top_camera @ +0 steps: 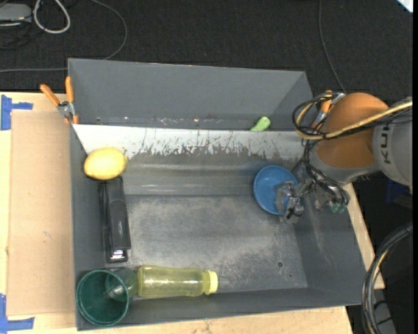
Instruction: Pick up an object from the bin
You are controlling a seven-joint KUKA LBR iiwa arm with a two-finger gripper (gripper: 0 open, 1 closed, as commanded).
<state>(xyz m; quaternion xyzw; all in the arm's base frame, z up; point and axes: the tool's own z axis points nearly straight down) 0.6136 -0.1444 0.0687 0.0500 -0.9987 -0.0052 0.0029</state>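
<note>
My gripper [290,204] hangs at the bin's right side, its fingertips low against the near edge of a blue round dish [270,186] that leans on the right wall. Nothing shows between the fingers, and I cannot make out how far apart they stand. A small light-green piece [260,124] lies at the back wall, above the dish.
A yellow lemon [104,164] sits at the back left, with a black stapler-like bar [115,225] along the left wall. At the front left lie a dark green cup [101,298] and a pale yellow-green bottle [174,282]. The bin's middle floor is bare.
</note>
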